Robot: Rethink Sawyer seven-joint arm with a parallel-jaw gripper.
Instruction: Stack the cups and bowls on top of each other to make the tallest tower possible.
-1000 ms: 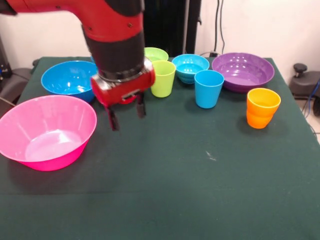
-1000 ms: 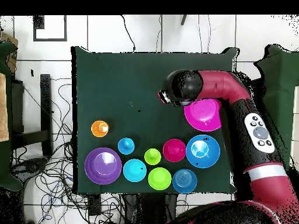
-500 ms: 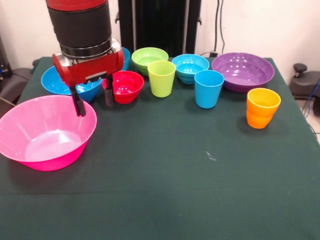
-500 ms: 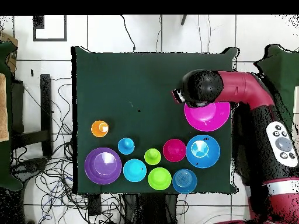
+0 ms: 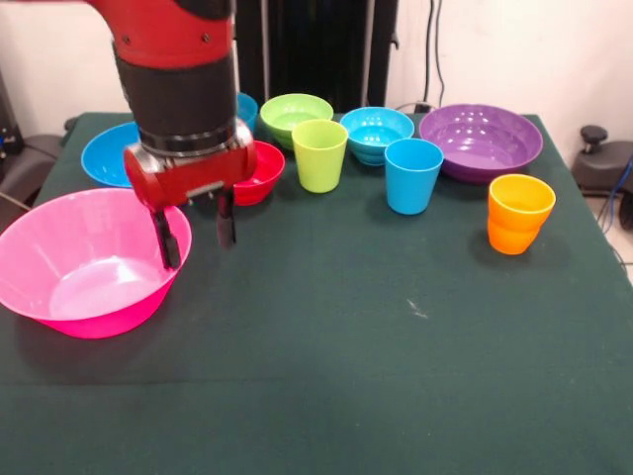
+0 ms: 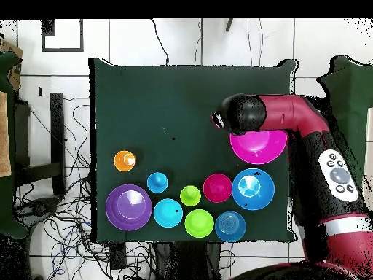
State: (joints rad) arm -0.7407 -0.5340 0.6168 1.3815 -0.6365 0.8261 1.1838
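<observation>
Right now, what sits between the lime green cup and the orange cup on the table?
The light blue cup stands between the lime green cup and the orange cup, apart from both. The front view shows this; the overhead view agrees.

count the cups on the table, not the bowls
3, all upright on the cloth in the front view: lime green cup beside the red bowl, light blue cup near the middle, orange cup before the purple bowl. None seems hidden.

Red-and-black arm descends from above, wrist vertical. Gripper [image 5: 196,236] points straight down, jaws spread apart, 2 dark fingers [image 5: 169,240] hanging empty. Overhead: arm bends across from the right.
</observation>
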